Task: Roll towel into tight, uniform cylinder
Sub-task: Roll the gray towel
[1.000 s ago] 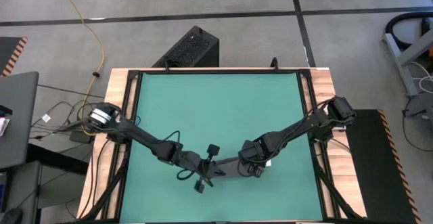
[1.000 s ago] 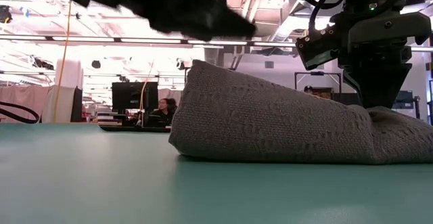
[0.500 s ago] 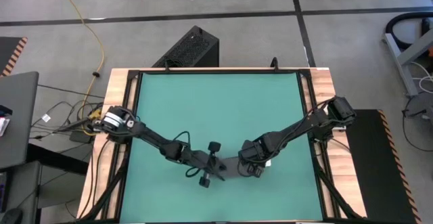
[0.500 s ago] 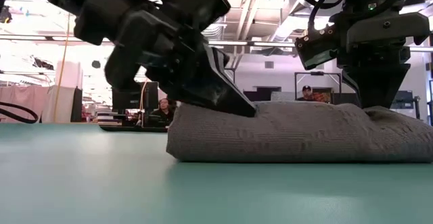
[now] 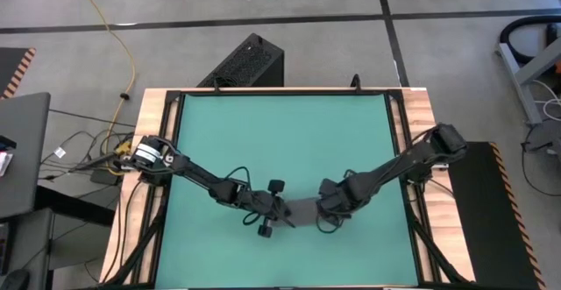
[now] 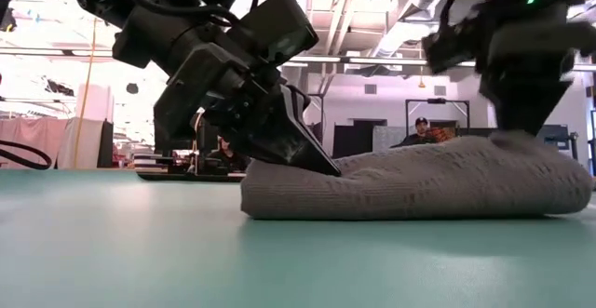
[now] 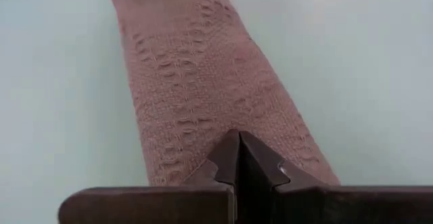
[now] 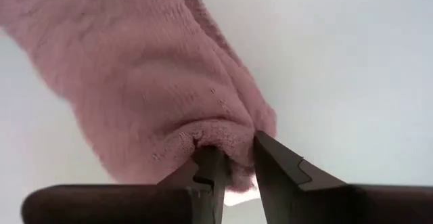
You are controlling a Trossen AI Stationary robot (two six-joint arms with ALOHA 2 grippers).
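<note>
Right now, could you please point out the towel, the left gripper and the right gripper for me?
towel (image 6: 438, 182): low view, middle of its knitted side.
left gripper (image 6: 321, 164): low view, tips of the shut fingers pressing the towel's end.
right gripper (image 8: 233, 158): right wrist view, between the fingers.

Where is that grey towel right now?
The towel lies rolled on the green mat, a little in front of the table's middle in the high view, between the left gripper pressing one end and the right gripper at the other.
</note>
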